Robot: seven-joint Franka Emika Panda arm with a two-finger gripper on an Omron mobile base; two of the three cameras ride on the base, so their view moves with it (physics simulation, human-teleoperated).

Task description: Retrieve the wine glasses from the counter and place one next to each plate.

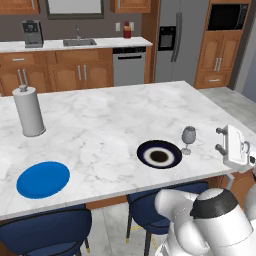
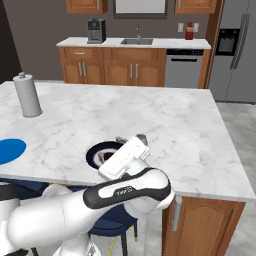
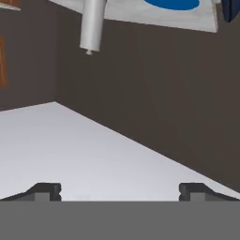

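— Gripper (image 1: 220, 139) state?
— Fingers spread wide, empty, right of the wine glass (image 1: 188, 139).
— Glass position?
— Upright on the counter (image 1: 110, 130), just right of the navy plate (image 1: 159, 154); blue plate (image 1: 43, 179) far left.

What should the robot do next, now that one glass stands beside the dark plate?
Probably pull the open, empty hand back and go look for the second glass. One wine glass already stands by the navy plate, while the blue plate has no glass beside it.
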